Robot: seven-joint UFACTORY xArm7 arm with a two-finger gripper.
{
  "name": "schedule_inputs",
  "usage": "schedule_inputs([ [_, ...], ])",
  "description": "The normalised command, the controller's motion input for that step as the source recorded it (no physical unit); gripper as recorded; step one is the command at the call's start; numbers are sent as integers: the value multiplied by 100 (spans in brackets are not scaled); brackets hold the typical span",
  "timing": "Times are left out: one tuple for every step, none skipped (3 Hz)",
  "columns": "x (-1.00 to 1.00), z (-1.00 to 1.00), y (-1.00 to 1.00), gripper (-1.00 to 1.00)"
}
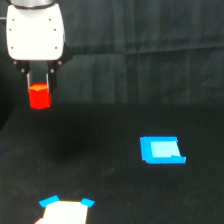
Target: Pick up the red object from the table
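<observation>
Hanging near the exterior view's upper left, the white, rounded gripper point(39, 82) had its two thin dark fingers point(29, 80) closed on one red object point(39, 96), a small glossy red-orange block with faceted sides, held clear above the tabletop point(115, 100). That surface was matte black, as dark as the wrinkled backdrop behind it. One flat bright blue rectangle point(161, 150) lay well apart toward the view's right. One pale, blue-cornered shape point(66, 210) was cut off at the bottom edge. Broad bare tabletop lay between all three.
</observation>
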Motion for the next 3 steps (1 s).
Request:
schedule_inputs([
  [-35,0,-14,-100],
  [-15,25,11,-100],
  [10,17,-47,-99],
])
